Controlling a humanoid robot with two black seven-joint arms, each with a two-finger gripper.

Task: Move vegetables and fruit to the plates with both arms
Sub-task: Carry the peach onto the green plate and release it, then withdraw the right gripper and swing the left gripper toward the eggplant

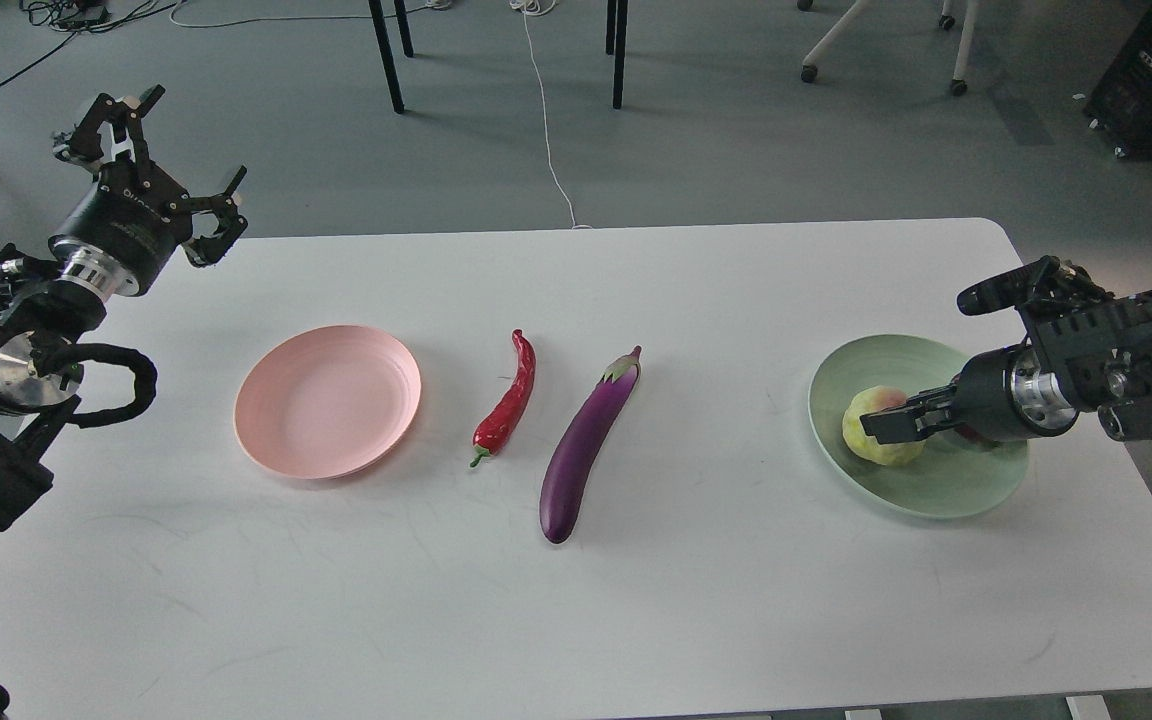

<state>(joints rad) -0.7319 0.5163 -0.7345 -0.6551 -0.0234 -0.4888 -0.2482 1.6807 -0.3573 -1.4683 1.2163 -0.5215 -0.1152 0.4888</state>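
Note:
My right gripper (884, 424) is opening to release the yellow-green fruit (882, 450), which sits low in the left part of the mint green plate (936, 497) at the table's right. The pomegranate (970, 437) lies in the same plate, mostly hidden behind the gripper's wrist. The red chili (506, 405) and the purple eggplant (581, 452) lie side by side at the table's middle. The pink plate (326, 400) stands empty to their left. My left gripper (171, 168) is open and empty, raised beyond the table's far left corner.
The white table (636, 600) ends close to the right of the green plate. Chair and table legs (386, 55) and cables (546, 120) are on the floor beyond the far edge.

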